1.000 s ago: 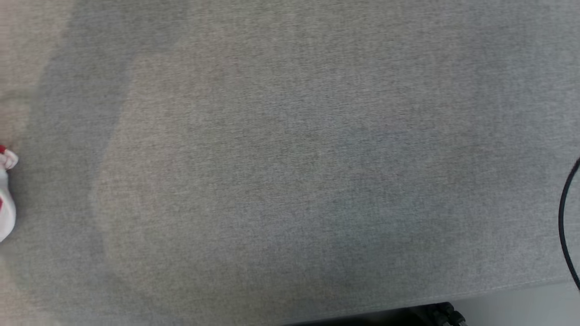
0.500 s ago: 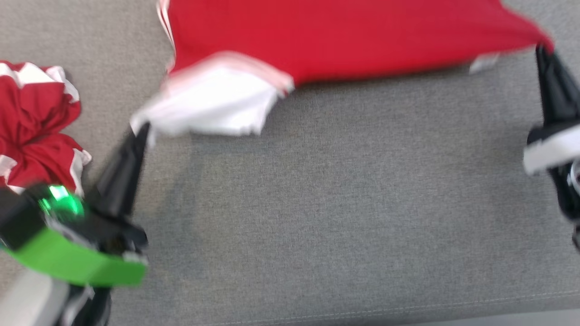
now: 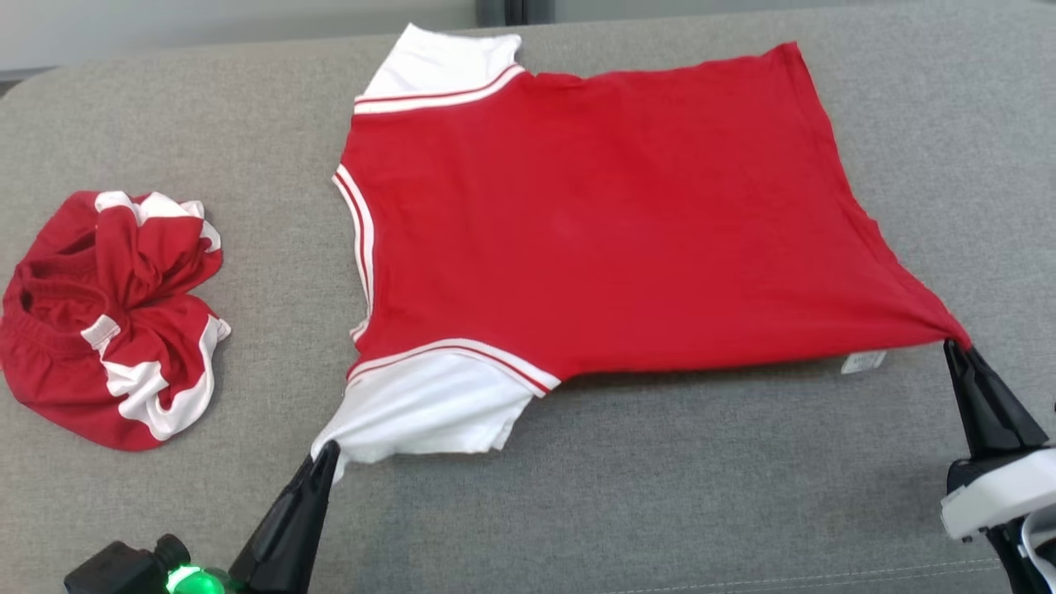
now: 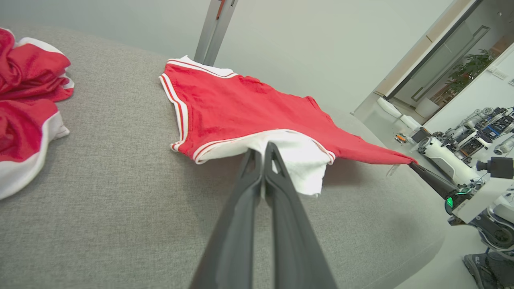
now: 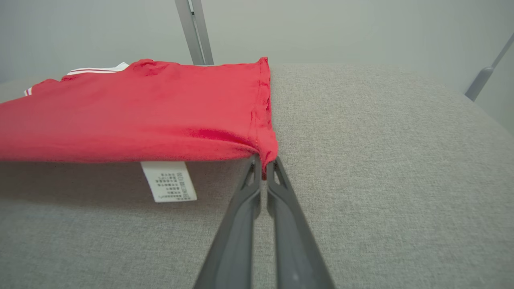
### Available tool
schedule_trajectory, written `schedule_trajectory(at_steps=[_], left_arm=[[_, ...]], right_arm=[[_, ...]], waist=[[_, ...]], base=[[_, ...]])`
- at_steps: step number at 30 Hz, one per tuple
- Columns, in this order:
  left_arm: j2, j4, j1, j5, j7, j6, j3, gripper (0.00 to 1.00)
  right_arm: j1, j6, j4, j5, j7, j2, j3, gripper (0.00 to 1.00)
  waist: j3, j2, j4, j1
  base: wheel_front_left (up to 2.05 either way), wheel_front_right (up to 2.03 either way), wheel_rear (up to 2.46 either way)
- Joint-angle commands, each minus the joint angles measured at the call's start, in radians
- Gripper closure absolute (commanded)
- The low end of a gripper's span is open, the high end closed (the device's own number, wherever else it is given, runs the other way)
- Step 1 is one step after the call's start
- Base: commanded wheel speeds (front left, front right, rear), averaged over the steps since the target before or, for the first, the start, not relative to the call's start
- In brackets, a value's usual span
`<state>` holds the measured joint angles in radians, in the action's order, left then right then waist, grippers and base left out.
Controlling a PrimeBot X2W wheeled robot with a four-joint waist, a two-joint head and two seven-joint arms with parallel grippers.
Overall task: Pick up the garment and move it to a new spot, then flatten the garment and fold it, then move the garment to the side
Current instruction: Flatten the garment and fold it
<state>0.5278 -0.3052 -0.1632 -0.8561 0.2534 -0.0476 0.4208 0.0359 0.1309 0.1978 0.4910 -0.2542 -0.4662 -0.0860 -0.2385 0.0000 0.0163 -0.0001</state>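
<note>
Across the grey cushion point(image 3: 676, 495) the red shirt point(image 3: 594, 223) lies spread, long axis nine-to-three. The left gripper point(image 3: 327, 452), closed, pinches its white sleeve at seven o'clock. The right gripper point(image 3: 954, 346) clamps the hem corner at four.

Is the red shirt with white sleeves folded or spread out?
Spread out: the red shirt with white sleeves lies open on the grey fabric surface, near edge stretched between left pincer and right pincer.
</note>
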Motion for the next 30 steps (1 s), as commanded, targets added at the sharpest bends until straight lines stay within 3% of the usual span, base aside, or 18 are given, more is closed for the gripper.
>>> schedule_trajectory(at_steps=[1,6,15,30], left_arm=[[0.010,-0.009,-0.017,0.013,-0.007,0.017,-0.002,1.00],[0.004,0.004,0.000,0.001,-0.040,0.048,-0.001,1.00],[-0.049,0.081,0.205,0.023,-0.123,0.056,0.032,1.00],[-0.125,0.314,0.582,0.114,-0.148,0.004,0.072,1.00]], right_arm=[[-0.027,0.000,-0.019,-0.007,0.010,0.003,0.015,1.00],[-0.050,0.000,-0.050,-0.015,0.045,0.018,0.027,1.00],[0.022,0.000,-0.014,0.020,0.102,0.017,0.031,1.00],[0.231,0.000,0.039,0.023,0.157,-0.002,0.020,1.00]], waist=[[0.020,0.0000,-0.002,0.0001],[0.025,0.0000,-0.010,0.0001],[-0.021,0.0000,0.004,0.0001],[-0.158,0.0000,0.036,0.0001]], base=[[0.00,0.00,0.00],[0.00,0.00,0.00],[0.00,0.00,0.00],[0.00,0.00,0.00]])
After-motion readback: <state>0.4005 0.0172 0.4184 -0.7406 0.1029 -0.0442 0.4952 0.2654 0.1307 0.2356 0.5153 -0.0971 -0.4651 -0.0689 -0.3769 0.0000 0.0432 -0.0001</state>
